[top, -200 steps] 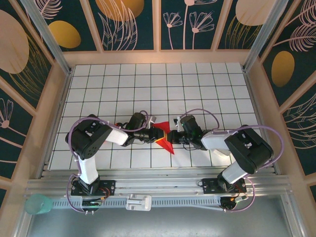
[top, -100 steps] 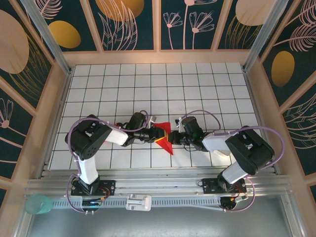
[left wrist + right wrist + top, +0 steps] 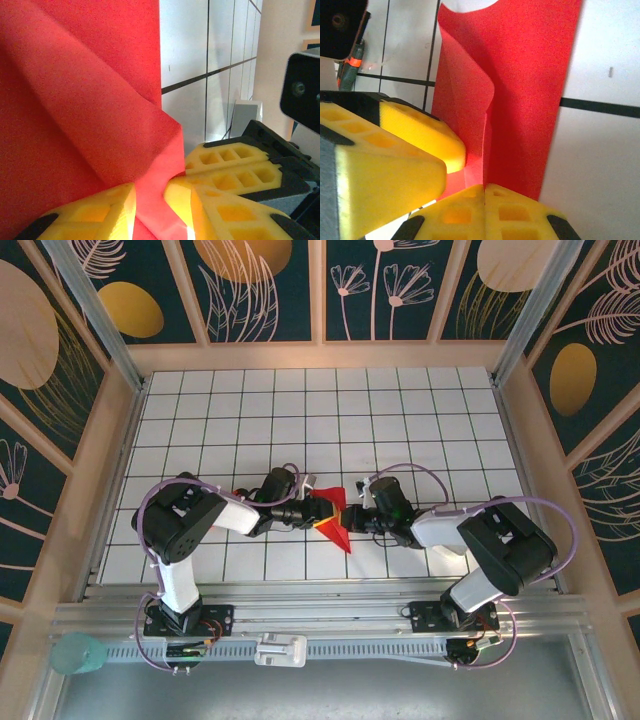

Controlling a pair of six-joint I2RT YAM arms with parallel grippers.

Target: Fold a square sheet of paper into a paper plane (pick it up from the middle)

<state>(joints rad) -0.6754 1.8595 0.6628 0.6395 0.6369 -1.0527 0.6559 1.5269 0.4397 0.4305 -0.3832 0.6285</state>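
Note:
The square sheet of paper [image 3: 335, 521], bright red and creased into a smaller pointed shape, is held up between both grippers near the table's front middle. My left gripper [image 3: 317, 508] reaches in from the left. Its yellow fingers [image 3: 85, 216] stand apart, with a red flap [image 3: 150, 207] passing loosely through the gap. My right gripper [image 3: 352, 517] comes from the right and is shut on a raised fold of the paper [image 3: 520, 85], pads pressed together at the seam [image 3: 485, 188]. The left gripper's yellow fingers [image 3: 417, 132] sit just beside that fold.
The white gridded table [image 3: 320, 410] stretches away behind the grippers, ringed by wooden walls. A teal cup [image 3: 76, 652] and a white bracket [image 3: 280, 650] sit on the rail in front of the arm bases.
The right arm's wrist and elbow have drifted slightly to the right. The paper and the left arm stay almost where they were.

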